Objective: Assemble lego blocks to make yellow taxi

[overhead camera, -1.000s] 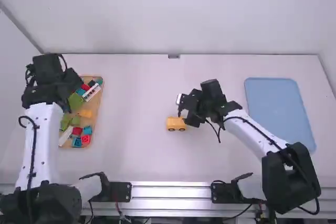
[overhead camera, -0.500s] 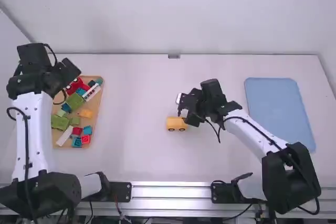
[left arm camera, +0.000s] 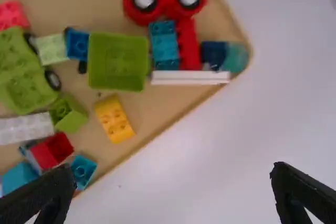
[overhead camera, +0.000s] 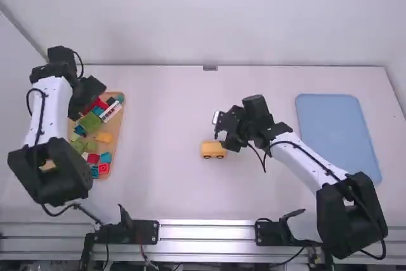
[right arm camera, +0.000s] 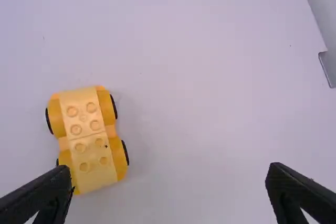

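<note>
on the table point(overhead camera: 165, 188), a blue tray point(overhead camera: 339, 134) lies near the right edge, a wooden tray point(left arm camera: 157, 109) near the left. left claw point(overhead camera: 91, 93) at its far left corner, right claw point(overhead camera: 228, 136) by the mid-table yellow car point(overhead camera: 213, 150); both spread apart.

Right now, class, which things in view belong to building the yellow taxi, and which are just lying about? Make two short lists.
Likely part of the job:
Yellow car, wheels on, on the table
Yellow block in the wooden tray

Probably just lying about:
Red piece with wheels, in that tray
Green box beside it
Blue tray
</note>
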Action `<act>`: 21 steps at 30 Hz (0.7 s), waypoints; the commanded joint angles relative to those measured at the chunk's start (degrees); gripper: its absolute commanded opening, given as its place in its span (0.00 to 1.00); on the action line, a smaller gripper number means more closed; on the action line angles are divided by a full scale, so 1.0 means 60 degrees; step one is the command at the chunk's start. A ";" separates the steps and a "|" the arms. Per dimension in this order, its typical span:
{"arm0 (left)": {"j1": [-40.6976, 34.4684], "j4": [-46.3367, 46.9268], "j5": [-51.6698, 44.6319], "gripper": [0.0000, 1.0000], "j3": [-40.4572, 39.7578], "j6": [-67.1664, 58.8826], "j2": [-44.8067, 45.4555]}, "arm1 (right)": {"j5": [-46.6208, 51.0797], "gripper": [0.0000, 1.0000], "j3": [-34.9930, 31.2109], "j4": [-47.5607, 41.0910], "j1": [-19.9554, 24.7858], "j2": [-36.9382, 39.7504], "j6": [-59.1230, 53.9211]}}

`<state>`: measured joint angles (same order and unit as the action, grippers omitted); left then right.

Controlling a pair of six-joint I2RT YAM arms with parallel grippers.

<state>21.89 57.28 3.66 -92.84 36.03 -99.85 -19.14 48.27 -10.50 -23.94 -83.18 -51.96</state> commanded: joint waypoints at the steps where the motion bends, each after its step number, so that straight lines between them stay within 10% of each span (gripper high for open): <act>1: 0.0211 0.0299 0.0535 0.99 -0.0211 0.0401 -0.0273 | -0.0084 0.99 0.0142 0.0000 -0.0018 0.0146 0.0124; 21: 0.0729 -0.2404 -0.0525 0.94 0.2958 0.0539 -0.0415 | -0.0339 0.99 0.0138 0.0248 -0.0018 0.0146 0.0055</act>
<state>27.46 43.16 1.78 -76.51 39.22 -102.37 -20.32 48.27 -9.08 -23.94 -83.18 -51.64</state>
